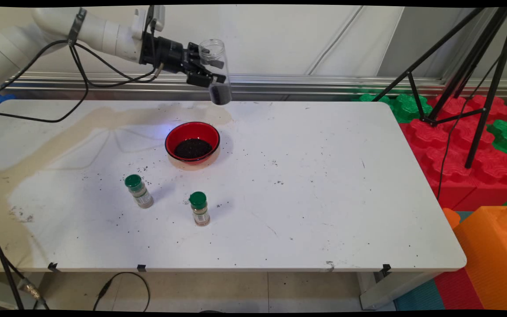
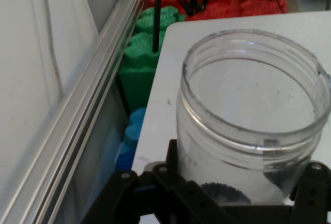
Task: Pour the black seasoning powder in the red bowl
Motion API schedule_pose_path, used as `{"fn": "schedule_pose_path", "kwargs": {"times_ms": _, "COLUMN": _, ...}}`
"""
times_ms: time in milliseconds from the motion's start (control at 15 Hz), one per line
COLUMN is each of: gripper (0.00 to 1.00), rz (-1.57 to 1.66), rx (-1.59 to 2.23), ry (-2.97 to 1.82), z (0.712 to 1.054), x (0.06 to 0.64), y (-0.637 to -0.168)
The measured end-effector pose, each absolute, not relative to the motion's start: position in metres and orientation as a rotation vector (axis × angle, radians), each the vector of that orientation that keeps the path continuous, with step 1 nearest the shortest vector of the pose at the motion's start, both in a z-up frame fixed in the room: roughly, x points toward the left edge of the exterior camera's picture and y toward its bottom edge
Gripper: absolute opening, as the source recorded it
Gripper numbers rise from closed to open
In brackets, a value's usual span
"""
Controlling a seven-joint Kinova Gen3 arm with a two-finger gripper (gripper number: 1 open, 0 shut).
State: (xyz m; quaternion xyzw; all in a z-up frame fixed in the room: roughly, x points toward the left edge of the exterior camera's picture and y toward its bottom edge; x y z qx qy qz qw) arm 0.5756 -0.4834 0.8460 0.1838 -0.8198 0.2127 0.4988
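Two green-capped spice bottles stand on the white table (image 1: 315, 185), and going left to right I see the left bottle (image 1: 138, 191) first, upright, then the right bottle (image 1: 199, 208) a little nearer the front edge, also upright, well apart from each other. Behind them, toward the wall, sits a red bowl (image 1: 192, 142) with a dark granular heap inside; dark specks are scattered on the tabletop around it. High above the bowl and slightly to its right, my gripper (image 1: 211, 71) hangs in the air with its jaws clamped on a clear plastic jar (image 1: 216, 70). The jar is roughly upright, mouth at the top, lidless, with a small dark load settled at its bottom. From the hand view the jar (image 2: 253, 115) fills the right half of the frame, open rim toward the camera, black fingers (image 2: 176, 182) pressing its sides. Further right, off the table's end, red and green foam blocks (image 1: 456, 145) lie under a black tripod (image 1: 478, 79), and an orange block (image 1: 495, 255) sits at the near right corner.
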Motion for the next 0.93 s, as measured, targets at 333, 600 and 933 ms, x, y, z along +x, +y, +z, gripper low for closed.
{"fn": "schedule_pose_path", "kwargs": {"times_ms": 333, "gripper": 0.0, "rz": 0.57, "rx": 0.401, "ry": -2.028, "z": 0.839, "x": 0.591, "y": -0.478}}
{"fn": "schedule_pose_path", "kwargs": {"times_ms": 600, "gripper": 0.0, "rz": 0.627, "rx": 0.339, "ry": -2.071, "z": 0.83, "x": 0.6, "y": -0.471}}
{"fn": "schedule_pose_path", "kwargs": {"times_ms": 933, "gripper": 0.0, "rz": 0.722, "rx": 0.233, "ry": -2.127, "z": 0.817, "x": 0.606, "y": -0.461}}
